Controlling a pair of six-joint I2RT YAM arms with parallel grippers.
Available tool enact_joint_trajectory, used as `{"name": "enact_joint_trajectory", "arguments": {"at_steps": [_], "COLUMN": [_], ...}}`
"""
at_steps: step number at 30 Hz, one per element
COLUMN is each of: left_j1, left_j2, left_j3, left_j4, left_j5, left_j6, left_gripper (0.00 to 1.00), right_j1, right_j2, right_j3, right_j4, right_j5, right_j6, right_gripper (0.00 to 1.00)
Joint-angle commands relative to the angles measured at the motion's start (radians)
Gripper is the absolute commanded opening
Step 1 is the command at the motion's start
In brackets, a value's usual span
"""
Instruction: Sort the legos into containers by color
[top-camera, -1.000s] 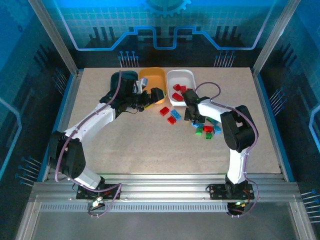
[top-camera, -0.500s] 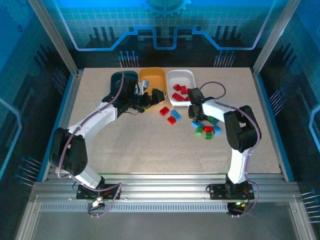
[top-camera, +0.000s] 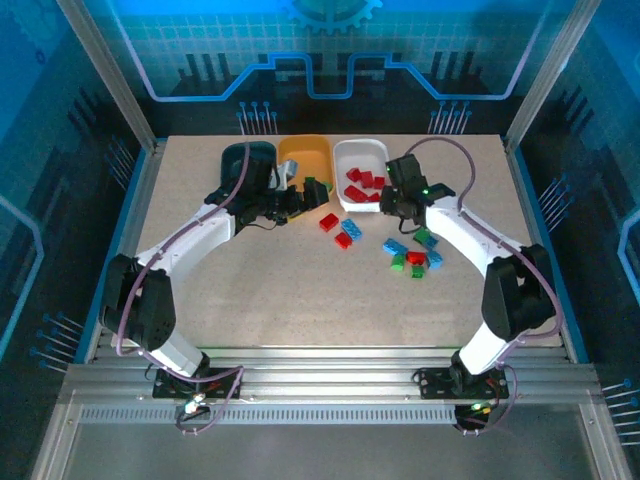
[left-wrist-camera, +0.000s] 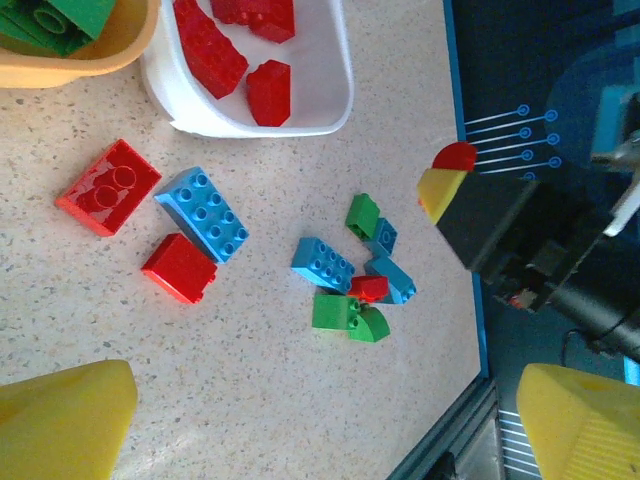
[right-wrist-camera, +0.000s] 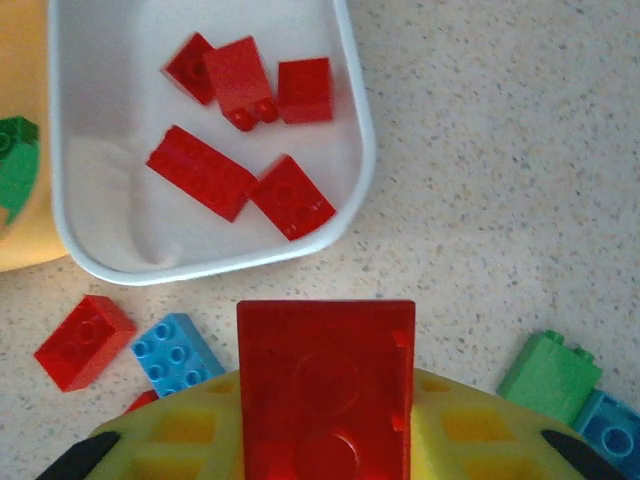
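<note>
My right gripper (right-wrist-camera: 326, 445) is shut on a red lego (right-wrist-camera: 326, 375), held just in front of the white tub (right-wrist-camera: 362, 190), which has several red legos (right-wrist-camera: 200, 172) in it. From above, the right gripper (top-camera: 397, 203) sits beside the white tub's (top-camera: 340, 190) right front corner. My left gripper (top-camera: 308, 192) hangs open and empty at the front of the orange-yellow tub (top-camera: 318, 150); its yellow fingers (left-wrist-camera: 60, 420) stand far apart. Green legos (left-wrist-camera: 60, 18) lie in that tub (left-wrist-camera: 110, 55). The dark teal tub (top-camera: 240, 156) is left of it, partly hidden by the left arm.
Loose on the table: two red legos (left-wrist-camera: 108, 187) (left-wrist-camera: 180, 267) and a blue one (left-wrist-camera: 203, 212) in front of the tubs, and a mixed cluster of green, blue and red legos (top-camera: 412, 255) to the right. The table's right edge (left-wrist-camera: 465, 300) is near that cluster.
The right arm has lifted away from the mixed cluster and swung back toward the white tub with the red lego. The left arm has barely shifted.
</note>
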Motion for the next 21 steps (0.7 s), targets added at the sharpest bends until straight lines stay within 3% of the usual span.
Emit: {"name": "enact_joint_trajectory", "arguments": {"at_steps": [1, 8, 11, 13, 17, 21], "left_j1": [0.000, 0.004, 0.004, 0.004, 0.004, 0.004], "left_j2": [-0.012, -0.029, -0.042, -0.048, -0.054, -0.059], "left_j3": [0.005, 0.010, 0.005, 0.006, 0.004, 0.001], "left_j4": [-0.039, -0.044, -0.041, -0.042, -0.039, -0.046], "left_j5": [-0.033, -0.037, -0.039, -0.045, -0.034, -0.045], "left_j6": [0.023, 0.023, 0.028, 0.034, 0.024, 0.024], "left_gripper": [0.99, 0.99, 0.99, 0.99, 0.99, 0.99], "right_j1": [0.002, -0.023, -0.030, -0.030, -0.021, 0.057], "right_j2": [0.091, 0.375, 0.443, 0.438, 0.292, 0.149], "right_j3": [0.125, 0.446, 0.557, 0.597, 0.472, 0.242], "right_j4": [-0.018, -0.137, -0.161, -0.168, -0.104, -0.047], "right_j5": [-0.027, -0.105, -0.120, -0.118, -0.105, -0.125], "right_j6": [-0.075, -0.131, -0.148, -0.171, -0.171, -0.156], "right_gripper": [0.29, 0.34, 0.56, 0.64, 0.66, 0.62]}}
